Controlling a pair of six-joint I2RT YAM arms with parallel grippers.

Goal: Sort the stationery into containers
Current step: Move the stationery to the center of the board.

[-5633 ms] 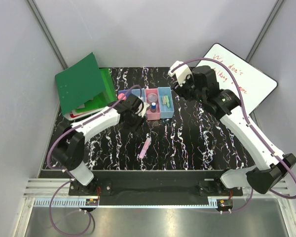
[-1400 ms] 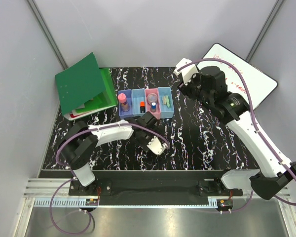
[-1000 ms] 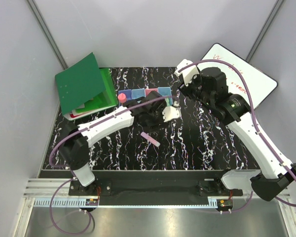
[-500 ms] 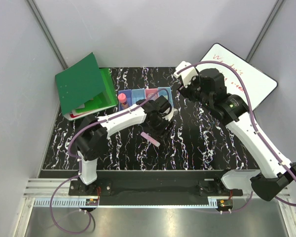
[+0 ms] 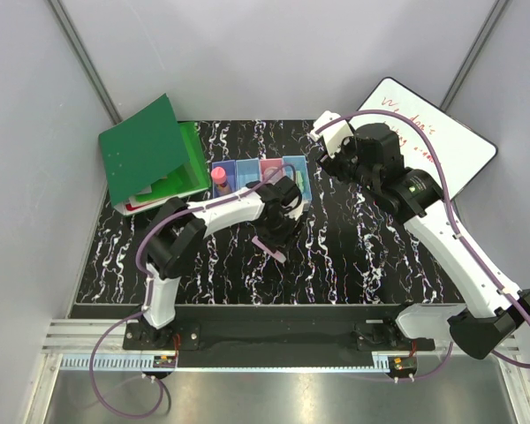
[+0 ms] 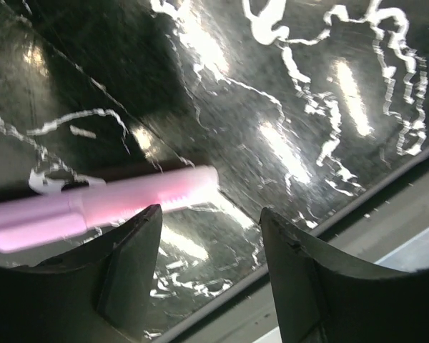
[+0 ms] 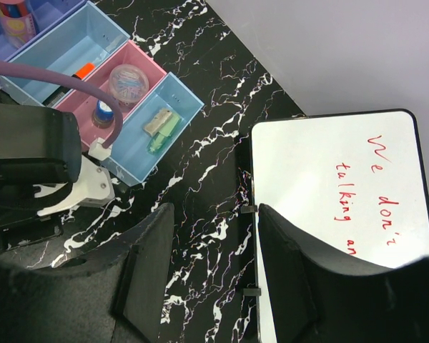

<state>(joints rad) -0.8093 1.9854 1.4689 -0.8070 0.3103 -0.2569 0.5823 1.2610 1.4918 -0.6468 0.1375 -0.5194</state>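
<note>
Left gripper (image 6: 211, 214): jaws parted, nothing clamped between them. It is lowered close over the black marbled table (image 5: 353, 256). The pink marker (image 6: 100, 207) lies flat on the table just beyond the fingertips. One end reaches into the gap line ahead of the fingers (image 6: 129, 271), while the rest runs off past the left finger. No contact between marker and fingers can be confirmed. In the top view the marker sits at 6 o'clock from the containers (image 7: 57, 50), near them but outside every bin, with the left gripper over its 4 o'clock end. Right gripper (image 7: 214, 211): jaws spread and empty, held high above the table at about 3 o'clock from the row of bins. The containers, four joined in a row, stand toward 12 o'clock on the table. The purple-blue bin holds an upright pink-capped marker (image 5: 219, 177). The adjoining light blue bin holds an orange-capped marker (image 7: 75, 75) lying along its wall. The pink bin holds a round grey piece (image 7: 126, 80) and a small blue-and-black piece (image 7: 102, 113). The end light blue bin holds the green highlighter (image 7: 161, 127). The green folder (image 5: 150, 155) stands propped open at 9 o'clock from the bins. The whiteboard (image 5: 424, 132), with red writing, lies at 3 o'clock.
</note>
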